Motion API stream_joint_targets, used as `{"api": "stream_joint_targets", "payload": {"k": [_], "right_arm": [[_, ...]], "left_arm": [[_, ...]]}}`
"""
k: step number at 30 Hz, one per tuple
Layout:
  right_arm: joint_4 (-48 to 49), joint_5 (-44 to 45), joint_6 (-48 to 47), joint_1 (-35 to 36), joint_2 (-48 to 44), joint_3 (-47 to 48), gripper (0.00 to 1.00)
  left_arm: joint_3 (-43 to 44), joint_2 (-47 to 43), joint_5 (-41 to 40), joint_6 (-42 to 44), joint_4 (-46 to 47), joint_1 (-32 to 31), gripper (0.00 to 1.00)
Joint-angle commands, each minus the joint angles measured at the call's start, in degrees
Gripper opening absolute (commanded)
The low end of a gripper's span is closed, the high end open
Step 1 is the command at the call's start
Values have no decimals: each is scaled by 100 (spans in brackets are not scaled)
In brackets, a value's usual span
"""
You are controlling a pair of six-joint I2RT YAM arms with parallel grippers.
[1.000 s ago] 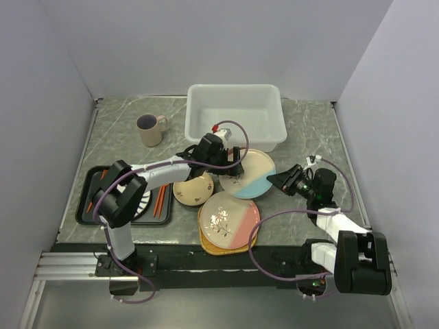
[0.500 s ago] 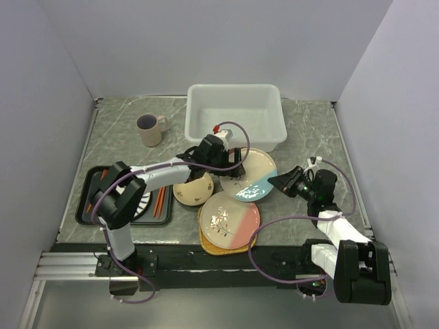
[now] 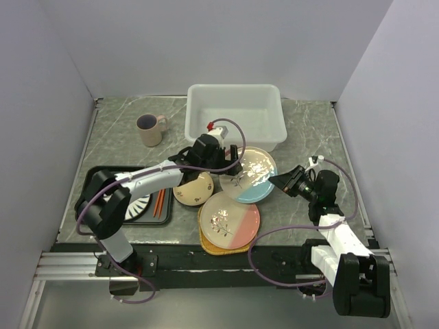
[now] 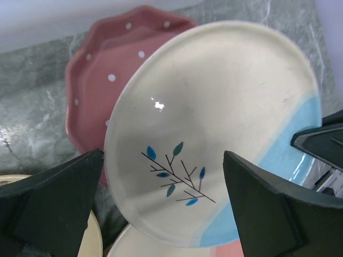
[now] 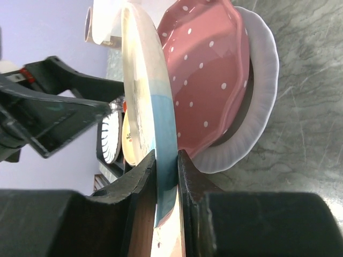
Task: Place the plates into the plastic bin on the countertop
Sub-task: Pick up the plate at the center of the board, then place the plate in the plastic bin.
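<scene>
Presently we note the right gripper [image 5: 166,156] clamped on the thin blue rim of the cream-and-blue plate [image 3: 247,175]. The plate is a glossy round with a sprig drawing, tilted up off the marbled countertop [image 3: 116,137], just near of the white translucent plastic bin [image 3: 233,87]. The left gripper [image 4: 163,155] stands spread wide over the plate's cream left half; whether it touches we cannot tell. Under the raised plate lies a pink scalloped plate [image 5: 209,69] with white dots, nested on a white ruffled-rim plate [image 5: 262,80]. Nearer, a cream-and-pink plate [image 3: 230,219] rests on an orange squarish plate [image 3: 204,240].
</scene>
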Motion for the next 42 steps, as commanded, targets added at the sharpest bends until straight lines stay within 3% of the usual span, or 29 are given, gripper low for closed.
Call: {"api": "stream_joint_targets", "payload": {"k": [1, 11, 24, 33, 42], "right_arm": [[319, -245, 109, -3, -232, 428, 0], [-190, -113, -66, 14, -505, 805, 0], [-375, -210, -67, 5, -575, 1237, 0], [-358, -140, -119, 40, -373, 1544, 0], [-94, -43, -41, 575, 206, 2045, 0]], "left_arm": [[-9, -561, -508, 82, 146, -33, 99], [-150, -1158, -1317, 257, -197, -25, 99], [-123, -1405, -1713, 390, -504, 159, 99], [-422, -1818, -1169, 399, -443, 915, 99], [-721, -1941, -756, 390, -373, 1478, 99]]}}
